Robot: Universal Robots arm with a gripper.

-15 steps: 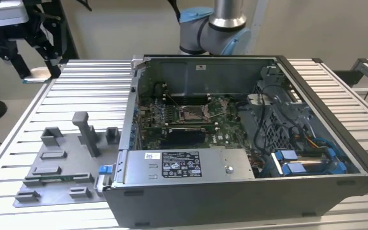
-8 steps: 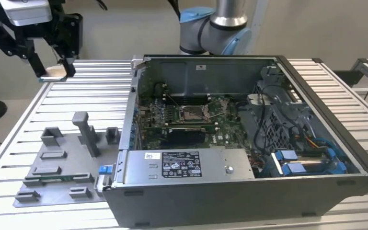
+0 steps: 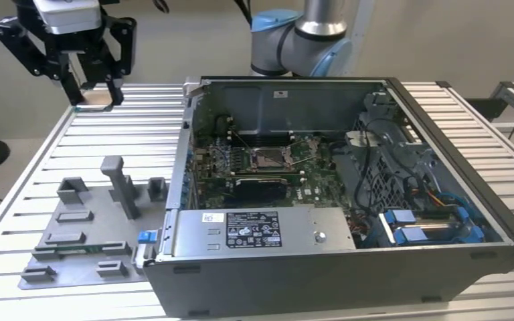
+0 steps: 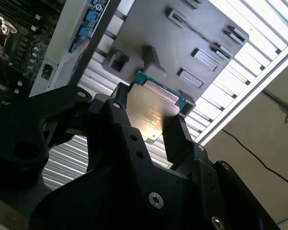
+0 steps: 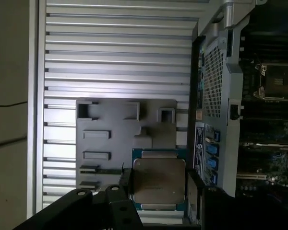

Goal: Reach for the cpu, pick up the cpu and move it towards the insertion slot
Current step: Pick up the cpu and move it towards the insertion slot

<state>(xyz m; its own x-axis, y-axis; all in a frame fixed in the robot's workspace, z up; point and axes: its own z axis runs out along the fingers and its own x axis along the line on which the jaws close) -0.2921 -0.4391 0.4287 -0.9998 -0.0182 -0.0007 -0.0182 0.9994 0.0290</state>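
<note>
The cpu (image 5: 158, 179) has a smooth, softly shiny metal face. The hand (image 4: 151, 109) looks matt black; the worktop (image 5: 115, 57) is ribbed, pale metal

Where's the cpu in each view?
Exterior view: the cpu held in the gripper, at the exterior view's upper left.
Second wrist view: the cpu in the gripper, grey fixture plate behind.
First wrist view: the cpu before the grey fixture plate's edge.
Shared landmark: the grey fixture plate.

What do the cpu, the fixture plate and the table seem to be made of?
The cpu: probably a metal lid, matte silver with soft glare, on a green board. The fixture plate: likely plastic, dull even grey. The table: looks like aluminium, pale ribbed slats reflecting light.
</note>
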